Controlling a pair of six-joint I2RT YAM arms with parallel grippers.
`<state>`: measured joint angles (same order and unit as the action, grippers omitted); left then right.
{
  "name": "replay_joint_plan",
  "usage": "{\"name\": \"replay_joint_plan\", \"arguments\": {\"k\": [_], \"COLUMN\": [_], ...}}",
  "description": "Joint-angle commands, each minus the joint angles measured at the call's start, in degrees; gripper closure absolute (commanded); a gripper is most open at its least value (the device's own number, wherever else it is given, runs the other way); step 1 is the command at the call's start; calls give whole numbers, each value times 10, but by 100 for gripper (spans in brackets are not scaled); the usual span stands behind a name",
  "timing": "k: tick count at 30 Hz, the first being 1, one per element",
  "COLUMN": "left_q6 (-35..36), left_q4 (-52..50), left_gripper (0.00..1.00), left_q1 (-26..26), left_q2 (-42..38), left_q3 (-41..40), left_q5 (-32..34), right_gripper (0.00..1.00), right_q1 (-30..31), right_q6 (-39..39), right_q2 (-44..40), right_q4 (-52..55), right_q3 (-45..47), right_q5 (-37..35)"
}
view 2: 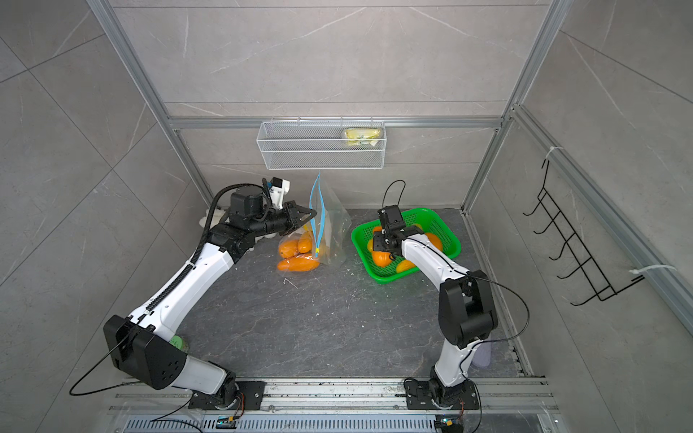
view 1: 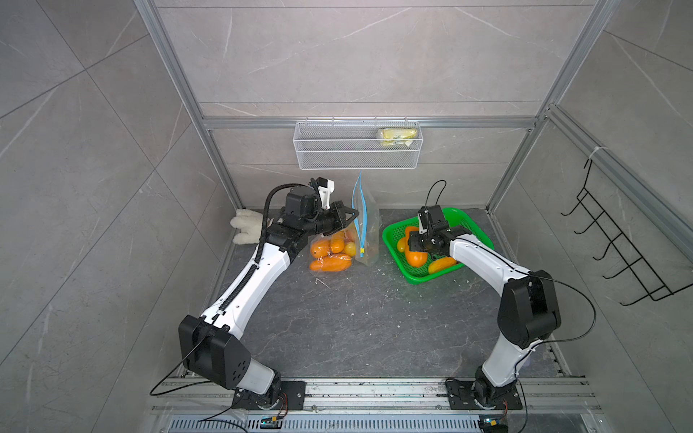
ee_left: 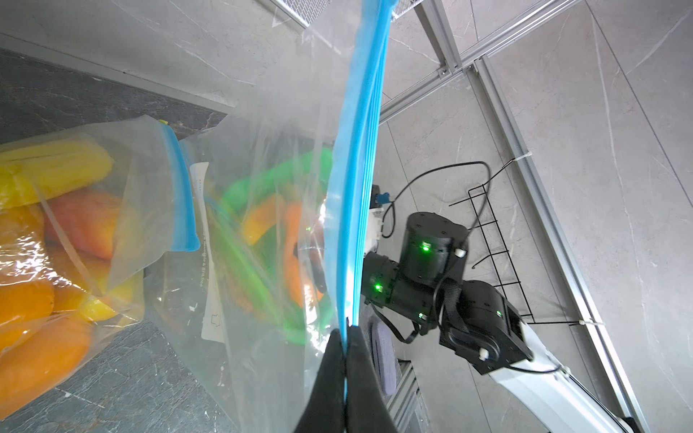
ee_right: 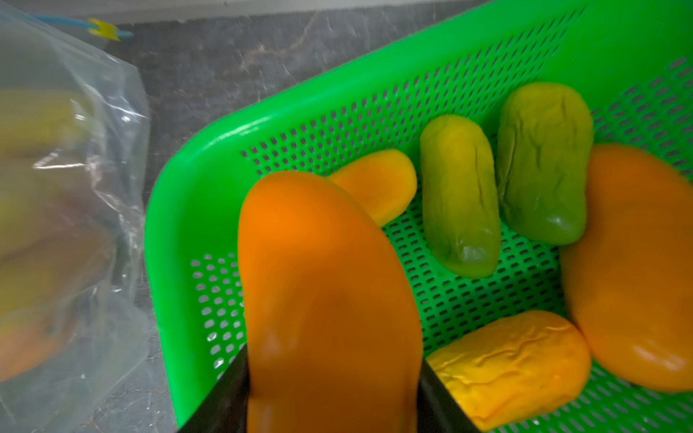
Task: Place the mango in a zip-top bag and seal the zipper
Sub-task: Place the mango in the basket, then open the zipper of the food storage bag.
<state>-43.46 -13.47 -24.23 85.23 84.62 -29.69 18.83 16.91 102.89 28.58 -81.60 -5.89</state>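
A clear zip-top bag (view 1: 369, 228) (view 2: 332, 232) with a blue zipper (ee_left: 360, 180) stands upright at the back of the table. My left gripper (view 1: 352, 215) (view 2: 313, 215) (ee_left: 347, 331) is shut on the zipper edge and holds the bag's mouth up. The yellow slider (view 1: 362, 249) (ee_right: 102, 28) sits at the zipper's low end. My right gripper (view 1: 416, 248) (view 2: 379, 245) (ee_right: 333, 361) is over the green basket (view 1: 473, 226) (ee_right: 225, 138), shut on a large orange mango (ee_right: 322, 277) (view 1: 415, 258). Several more mangoes, orange and greenish, lie in the basket.
A second bag full of mangoes (view 1: 332, 252) (view 2: 298, 255) (ee_left: 48, 270) lies just left of the held bag. A white mesh basket (view 1: 358, 150) hangs on the back wall with a yellow packet (view 1: 397, 135). A white plush toy (view 1: 245, 225) sits far left; a black wire rack (view 1: 618, 247) hangs at right.
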Motion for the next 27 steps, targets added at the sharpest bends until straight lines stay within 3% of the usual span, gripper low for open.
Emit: {"name": "replay_joint_plan", "arguments": {"k": [1,4,7,8,9,11,13,16,18,22,27], "left_q6": [-8,-5,-2,-2,-2,-3,-5,-7,-7,-12,-12], "left_q4": [51,53,52,53,51,51,53,58,58,62,60], "left_gripper": [100,100,100,100,100,100,100,100,100,100,100], "left_q1": [-7,-20,-37,-41,-46,-53,-58,-62,-63,-65,-67], "left_q2": [-3,14,37,43,52,66,78,87,89,92,91], "left_q3": [0,7,17,20,23,30,36,40,42,42,43], "left_q5": [-33,-24,-17,-14,-12,-10,-9,-8,-5,-5,-5], "right_gripper": [67,35,26,10,0,2,4,15,25,40,46], "right_q1": [-10,-10,-10,-8,-7,-3,-3,-2,5,29,34], "right_q6": [19,10,-4,-9,-15,-14,1,68,111,132,140], "right_q2": [7,-7,-43,-56,-70,-104,-147,-188,-183,-151,-114], "right_q4": [17,35,49,57,58,41,-29,-184,-242,-284,-288], "right_q3": [-6,-12,-20,-23,-25,-13,24,85,90,71,39], "right_q5": [24,15,25,26,40,79,162,323,386,400,406]}}
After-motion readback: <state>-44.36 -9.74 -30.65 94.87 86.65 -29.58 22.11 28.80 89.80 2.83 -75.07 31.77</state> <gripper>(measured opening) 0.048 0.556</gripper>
